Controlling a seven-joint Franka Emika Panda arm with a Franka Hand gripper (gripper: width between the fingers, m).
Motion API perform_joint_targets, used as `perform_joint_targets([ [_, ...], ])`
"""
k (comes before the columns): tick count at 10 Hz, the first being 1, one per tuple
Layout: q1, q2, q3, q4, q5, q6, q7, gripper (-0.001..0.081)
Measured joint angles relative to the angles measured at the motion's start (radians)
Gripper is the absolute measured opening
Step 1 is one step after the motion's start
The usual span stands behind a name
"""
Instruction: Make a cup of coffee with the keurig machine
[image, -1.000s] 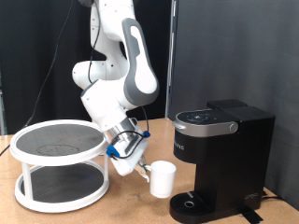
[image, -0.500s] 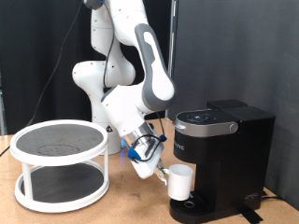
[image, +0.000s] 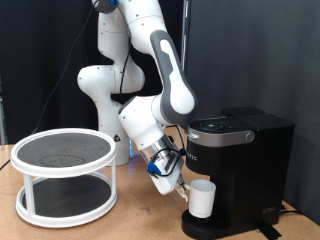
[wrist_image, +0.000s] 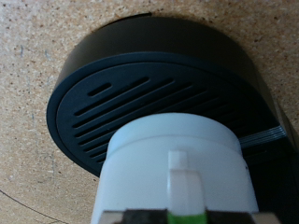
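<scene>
The white cup (image: 203, 198) hangs just above the round drip base (image: 205, 226) of the black keurig machine (image: 245, 160), under its front overhang. My gripper (image: 186, 189) is shut on the cup's handle side and reaches in from the exterior view's left. In the wrist view the cup (wrist_image: 173, 163) fills the lower middle. Its handle (wrist_image: 181, 187) runs back to my gripper at the frame's edge. The slotted black drip base (wrist_image: 131, 84) lies right under the cup. The machine's lid is down.
A white two-tier round rack (image: 64, 175) with dark shelves stands on the wooden table (image: 140, 222) at the exterior view's left. The robot's base and arm (image: 130, 80) stand behind, between rack and machine. A black curtain hangs at the back.
My gripper has carried the cup to the exterior view's right and a little down, from beside the machine to over its drip base.
</scene>
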Motion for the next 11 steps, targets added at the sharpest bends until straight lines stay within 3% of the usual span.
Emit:
perform_joint_targets([
  [4,0.0,0.009,0.001,0.008,0.011,0.003,-0.01,0.0007],
  [5,-0.001,0.009,0.001,0.008,0.011,0.003,-0.012,0.0083],
  [6,-0.001,0.008,0.0,0.007,0.011,0.003,-0.014,0.0284],
  [7,-0.002,0.007,-0.001,0.004,0.011,0.003,-0.021,0.0284],
  [8,-0.007,0.005,-0.004,-0.006,0.011,0.001,-0.046,0.0476],
  [9,-0.017,0.001,-0.01,-0.027,-0.001,-0.015,-0.07,0.0476],
  [10,-0.031,-0.009,-0.02,-0.056,-0.032,-0.044,-0.079,0.0649],
  [11,-0.049,-0.027,-0.032,-0.09,-0.069,-0.083,-0.079,0.0649],
])
